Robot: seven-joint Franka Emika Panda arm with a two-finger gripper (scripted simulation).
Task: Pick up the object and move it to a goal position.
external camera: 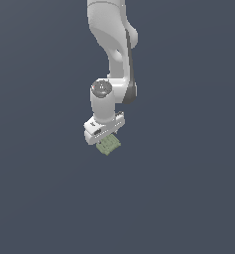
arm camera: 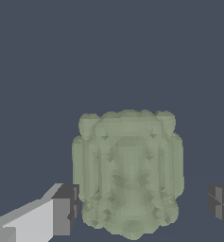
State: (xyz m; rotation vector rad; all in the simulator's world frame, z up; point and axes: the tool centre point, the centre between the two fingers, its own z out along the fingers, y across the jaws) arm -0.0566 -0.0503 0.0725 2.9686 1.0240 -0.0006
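Note:
The object (arm camera: 127, 172) is a small pale olive-green piece with a ridged, bumpy surface, lying flat on the dark floor. In the wrist view it sits between the two dark fingertips of my gripper (arm camera: 142, 208), which is open. One fingertip (arm camera: 66, 210) is right at the object's edge, while the other fingertip (arm camera: 221, 202) stands apart from it with a clear gap. In the exterior view the white gripper (external camera: 105, 131) hangs directly over the object (external camera: 109, 145) and covers part of it; its fingers are hidden there.
A plain dark blue-grey floor (external camera: 188, 198) surrounds the object on all sides. The white arm (external camera: 111, 44) comes down from the top of the exterior view.

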